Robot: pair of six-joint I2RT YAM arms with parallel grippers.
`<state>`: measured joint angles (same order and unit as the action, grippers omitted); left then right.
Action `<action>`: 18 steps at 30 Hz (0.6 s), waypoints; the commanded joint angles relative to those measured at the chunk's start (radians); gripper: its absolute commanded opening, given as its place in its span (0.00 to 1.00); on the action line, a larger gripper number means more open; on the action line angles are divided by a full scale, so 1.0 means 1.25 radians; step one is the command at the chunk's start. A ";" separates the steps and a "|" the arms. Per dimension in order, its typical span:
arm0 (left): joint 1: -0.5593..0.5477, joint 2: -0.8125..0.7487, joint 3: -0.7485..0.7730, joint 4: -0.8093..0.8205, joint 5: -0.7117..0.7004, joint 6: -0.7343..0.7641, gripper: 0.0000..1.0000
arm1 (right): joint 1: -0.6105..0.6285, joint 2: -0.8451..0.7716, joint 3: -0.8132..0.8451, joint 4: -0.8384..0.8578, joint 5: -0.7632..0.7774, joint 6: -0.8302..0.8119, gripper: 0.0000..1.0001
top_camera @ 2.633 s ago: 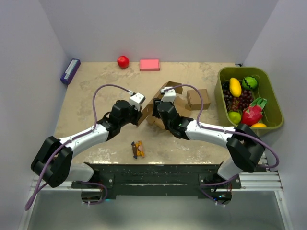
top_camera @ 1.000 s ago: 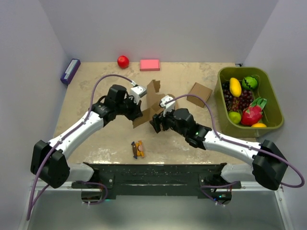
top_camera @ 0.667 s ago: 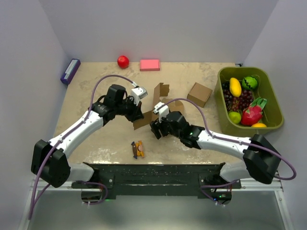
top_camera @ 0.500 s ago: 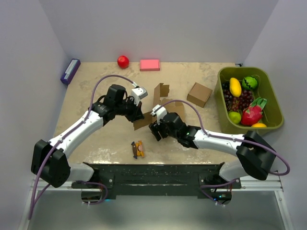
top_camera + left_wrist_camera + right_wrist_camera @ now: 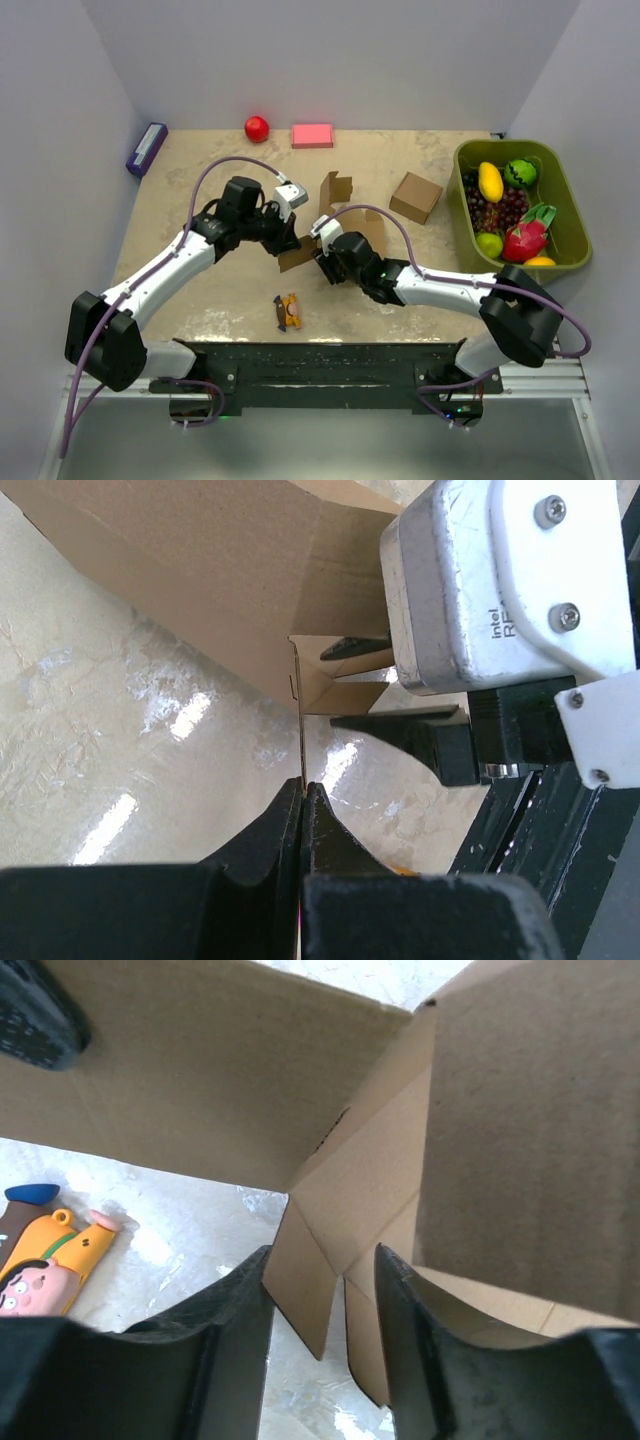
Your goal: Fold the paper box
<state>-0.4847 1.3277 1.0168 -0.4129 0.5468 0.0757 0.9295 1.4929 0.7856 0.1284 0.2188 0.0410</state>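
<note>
This plain brown cardboard paper box [image 5: 337,190] looks light and bendy, best pinched by flap edges: left pincer [image 5: 302,785] clamps one, right pincer [image 5: 320,1270] hangs half-open around a tab.

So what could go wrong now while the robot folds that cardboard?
1. The left claw pinches only a thin edge of the paper box, so the cardboard might slip out or tear if it is pulled.
2. The right claw has its jaws open around a small flap. Closing crookedly could crease it the wrong way.
3. Both claws are working very close together, so they might bump.
</note>
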 commanded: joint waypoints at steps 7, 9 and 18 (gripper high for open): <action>0.004 -0.009 -0.007 -0.001 0.022 0.028 0.00 | 0.001 0.000 0.039 0.002 -0.058 -0.022 0.23; 0.004 -0.008 -0.008 0.003 0.004 0.029 0.00 | 0.003 0.016 0.059 -0.024 -0.076 -0.019 0.14; 0.004 0.031 -0.017 0.031 -0.156 0.027 0.00 | 0.005 0.094 0.143 -0.095 -0.255 0.165 0.09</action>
<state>-0.4843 1.3357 1.0039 -0.4129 0.4515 0.0986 0.9245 1.5738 0.8822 0.0292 0.0826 0.0986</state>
